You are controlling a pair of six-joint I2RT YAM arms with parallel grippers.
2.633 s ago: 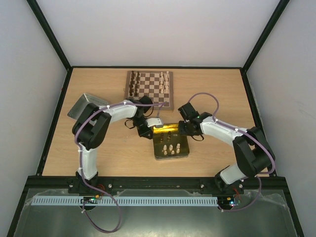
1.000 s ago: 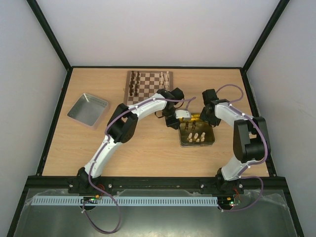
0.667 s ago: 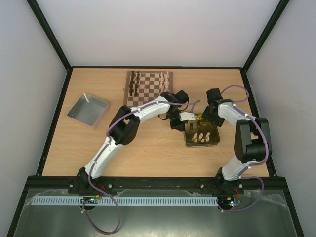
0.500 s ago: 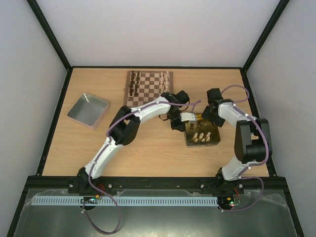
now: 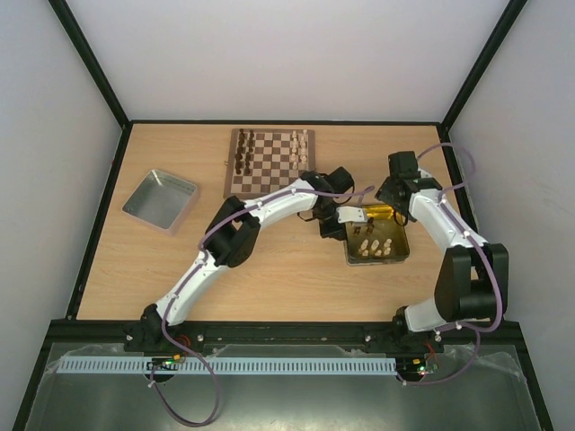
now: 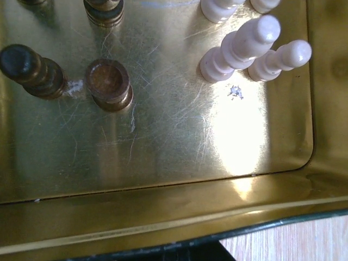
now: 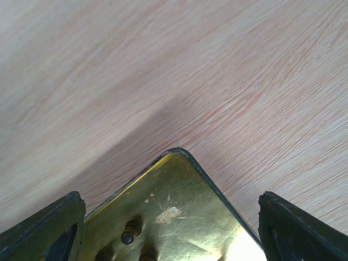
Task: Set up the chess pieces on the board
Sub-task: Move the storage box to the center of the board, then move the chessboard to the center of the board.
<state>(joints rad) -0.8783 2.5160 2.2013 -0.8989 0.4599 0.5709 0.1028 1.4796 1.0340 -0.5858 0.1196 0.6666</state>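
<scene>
The board (image 5: pixel 269 163) lies at the back of the table, with dark chess pieces (image 5: pixel 241 160) along its left side and cream ones (image 5: pixel 298 153) along its right. More chess pieces stand in a gold tray (image 5: pixel 397 232): cream ones (image 6: pixel 239 49) and dark ones (image 6: pixel 109 84). My left gripper (image 5: pixel 349 218) is shut on the tray's left rim (image 6: pixel 163 217), and only a dark sliver of the gripper (image 6: pixel 190 253) shows in the left wrist view. My right gripper (image 5: pixel 389 197) hangs open over the tray's far corner (image 7: pixel 179 157), with its fingers (image 7: pixel 46 228) apart and nothing between them.
A silver tin (image 5: pixel 160 199) sits at the left of the table. The right arm (image 5: pixel 449 233) curves round the tray's right side, near the right wall. The left arm (image 5: pixel 260 208) reaches across just in front of the board.
The gold tray has slid to the right, held by my left gripper. My right gripper has opened off the tray's far edge and drawn back a little.
</scene>
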